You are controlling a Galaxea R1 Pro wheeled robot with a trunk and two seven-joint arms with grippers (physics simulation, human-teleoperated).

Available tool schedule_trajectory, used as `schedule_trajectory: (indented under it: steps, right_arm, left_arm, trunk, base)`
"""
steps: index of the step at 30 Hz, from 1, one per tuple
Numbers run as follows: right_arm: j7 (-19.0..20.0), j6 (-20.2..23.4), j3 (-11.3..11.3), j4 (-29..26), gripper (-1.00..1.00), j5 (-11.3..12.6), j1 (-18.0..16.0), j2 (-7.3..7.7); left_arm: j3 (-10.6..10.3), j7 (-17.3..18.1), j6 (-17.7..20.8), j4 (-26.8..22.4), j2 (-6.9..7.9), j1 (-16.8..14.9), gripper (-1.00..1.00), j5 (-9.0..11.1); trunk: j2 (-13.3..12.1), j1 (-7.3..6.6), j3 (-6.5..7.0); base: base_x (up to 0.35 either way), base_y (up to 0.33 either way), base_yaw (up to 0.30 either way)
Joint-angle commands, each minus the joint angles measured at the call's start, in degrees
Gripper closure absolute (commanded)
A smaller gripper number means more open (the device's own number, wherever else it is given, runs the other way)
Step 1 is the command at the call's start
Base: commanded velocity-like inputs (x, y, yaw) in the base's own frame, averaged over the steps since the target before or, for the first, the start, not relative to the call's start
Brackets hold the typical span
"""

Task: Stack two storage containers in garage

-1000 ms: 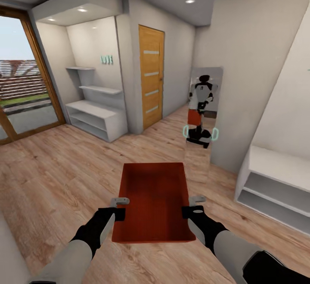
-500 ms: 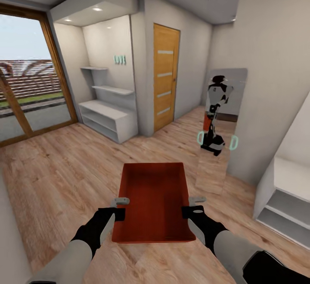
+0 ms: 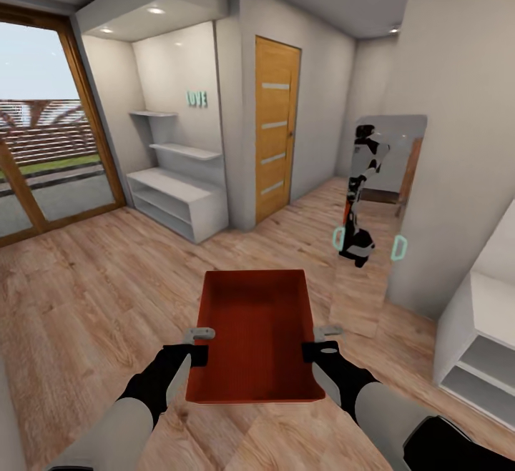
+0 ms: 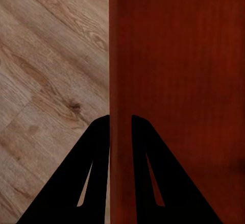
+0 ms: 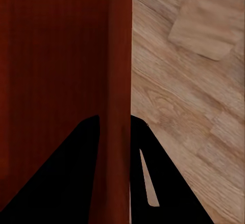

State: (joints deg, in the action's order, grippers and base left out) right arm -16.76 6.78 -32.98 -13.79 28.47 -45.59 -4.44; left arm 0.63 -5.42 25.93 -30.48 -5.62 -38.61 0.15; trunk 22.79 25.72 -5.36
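Note:
An orange-red open-top storage container hangs in front of me above the light wood plank floor, held from both sides. My left gripper is shut on its left wall. On the opposite wall my right gripper is shut. The bin looks empty inside. An orange-brown wooden door with frosted strips stands closed ahead.
White low shelving fills an alcove ahead left, beside a glass patio door. A tall mirror leans on the right wall and shows my reflection. Another white shelf unit juts in at the right. Open plank floor lies ahead.
The whole view has swung slightly, so the door, mirror and shelves shifted in the picture. The container and both grippers keep the same hold.

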Motion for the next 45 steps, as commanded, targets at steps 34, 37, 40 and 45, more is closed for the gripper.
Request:
schedule_trajectory:
  steps: [34,37,40,45]
  right_arm:
    - [-0.5,0.4,-0.3,0.1,1.0,1.1,0.0,-0.04]
    - [-0.5,0.4,-0.3,0.1,1.0,1.1,0.0,-0.04]
    - [-0.5,0.4,-0.3,0.1,1.0,1.1,0.0,-0.04]
    - [-0.5,0.3,-0.3,0.1,1.0,1.1,0.0,-0.04]
  left_arm:
    - [0.4,-0.6,-3.2,-0.2,-0.01,-0.1,1.0,-1.8]
    - [0.4,-0.6,-3.2,-0.2,-0.01,-0.1,1.0,-1.9]
    - [0.4,-0.6,-3.2,-0.2,-0.01,-0.1,1.0,-1.8]
    - [0.4,-0.6,-3.2,-0.2,-0.01,-0.1,1.0,-1.9]
  trunk:
    - [0.1,0.07,-0.13]
    - [0.1,0.07,-0.13]
    - [0.1,0.07,-0.13]
    - [0.1,0.07,-0.13]
  base:
    - [0.322,0.0,0.0]
    - [0.322,0.0,0.0]
    - [0.322,0.0,0.0]
    - [0.322,0.0,0.0]
